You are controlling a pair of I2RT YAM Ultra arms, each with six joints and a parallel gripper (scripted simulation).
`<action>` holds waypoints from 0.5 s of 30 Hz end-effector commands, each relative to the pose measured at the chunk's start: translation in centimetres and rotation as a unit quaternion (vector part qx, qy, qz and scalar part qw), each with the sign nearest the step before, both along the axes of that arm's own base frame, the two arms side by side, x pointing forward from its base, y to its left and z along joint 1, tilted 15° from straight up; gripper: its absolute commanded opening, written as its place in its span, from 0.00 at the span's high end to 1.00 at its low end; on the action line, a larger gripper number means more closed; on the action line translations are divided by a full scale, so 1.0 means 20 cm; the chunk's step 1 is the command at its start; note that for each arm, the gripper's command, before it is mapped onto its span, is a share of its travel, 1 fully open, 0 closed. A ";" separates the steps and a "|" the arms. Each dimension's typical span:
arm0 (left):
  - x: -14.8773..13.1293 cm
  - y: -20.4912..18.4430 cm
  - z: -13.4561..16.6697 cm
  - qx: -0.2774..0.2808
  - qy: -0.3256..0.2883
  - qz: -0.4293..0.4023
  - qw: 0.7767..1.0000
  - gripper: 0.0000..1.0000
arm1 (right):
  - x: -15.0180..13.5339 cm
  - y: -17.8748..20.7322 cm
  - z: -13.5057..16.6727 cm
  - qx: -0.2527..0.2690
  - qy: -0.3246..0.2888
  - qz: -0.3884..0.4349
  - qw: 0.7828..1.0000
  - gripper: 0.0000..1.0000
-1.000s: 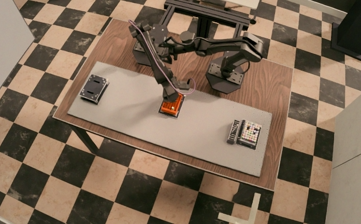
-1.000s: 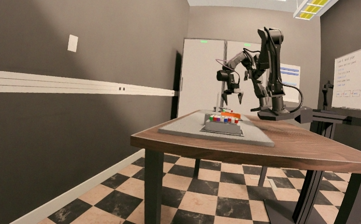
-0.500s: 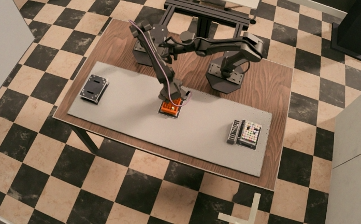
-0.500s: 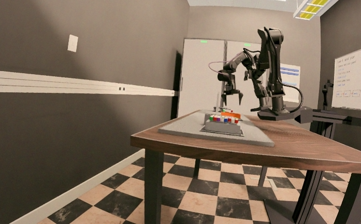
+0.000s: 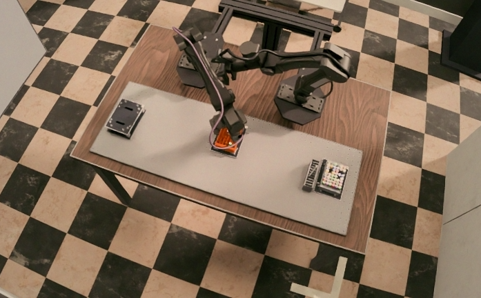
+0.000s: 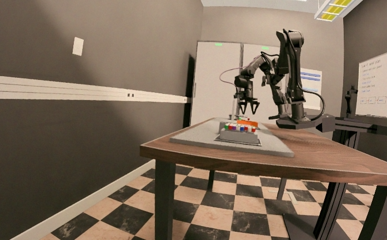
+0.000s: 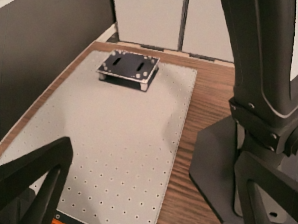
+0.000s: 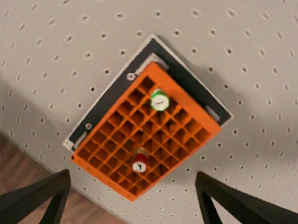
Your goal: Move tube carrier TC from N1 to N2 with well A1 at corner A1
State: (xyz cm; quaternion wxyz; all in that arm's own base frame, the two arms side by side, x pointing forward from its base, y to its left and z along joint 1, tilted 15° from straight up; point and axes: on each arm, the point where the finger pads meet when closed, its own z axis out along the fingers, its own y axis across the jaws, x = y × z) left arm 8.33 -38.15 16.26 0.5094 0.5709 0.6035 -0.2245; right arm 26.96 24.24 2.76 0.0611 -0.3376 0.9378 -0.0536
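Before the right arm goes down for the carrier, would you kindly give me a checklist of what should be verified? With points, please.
1. Right claw [image 5: 228, 133] [image 6: 248, 113] [image 8: 132, 175] open: ok.
2. Left claw [image 5: 223, 68] [image 6: 268, 83] [image 7: 155, 152] open and holding nothing: ok.
3. Carrier TC [image 5: 223, 137] [image 6: 247, 122] [image 7: 58, 222] [image 8: 190, 107] on nest N1 [image 5: 217, 150] [image 8: 111, 95]: ok.
4. Right claw squared to TC: not ok; TC sits diagonally to the line between the fingertips in the right wrist view.
5. N2 [image 5: 125, 116] [image 7: 125, 67] free to receive TC: ok, nothing stands on it.
6. A1 triangle located on TC: cannot tell, no triangle is discernible.
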 end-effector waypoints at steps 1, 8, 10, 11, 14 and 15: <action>-0.02 -0.01 0.05 -0.014 -0.001 -0.008 1.000 0.00 | 0.00 0.01 -0.03 0.005 -0.026 -0.113 0.993 0.00; -0.02 -0.01 0.05 -0.014 -0.001 -0.008 1.000 0.00 | 0.01 0.01 -0.04 0.026 -0.056 -0.252 0.966 0.00; -0.02 -0.01 0.05 -0.014 -0.001 -0.008 1.000 0.00 | 0.02 0.01 -0.04 0.031 -0.063 -0.281 0.957 0.00; -0.02 -0.01 0.05 -0.014 -0.001 -0.008 1.000 0.00 | 0.02 0.01 -0.04 0.034 -0.066 -0.297 0.952 0.00; -0.02 -0.01 0.05 -0.014 -0.001 -0.008 1.000 0.00 | 0.02 0.01 -0.04 0.036 -0.068 -0.307 0.948 0.00; -0.02 -0.01 0.05 -0.014 -0.001 -0.008 1.000 0.00 | 0.02 0.01 -0.03 0.036 -0.069 -0.314 0.946 0.00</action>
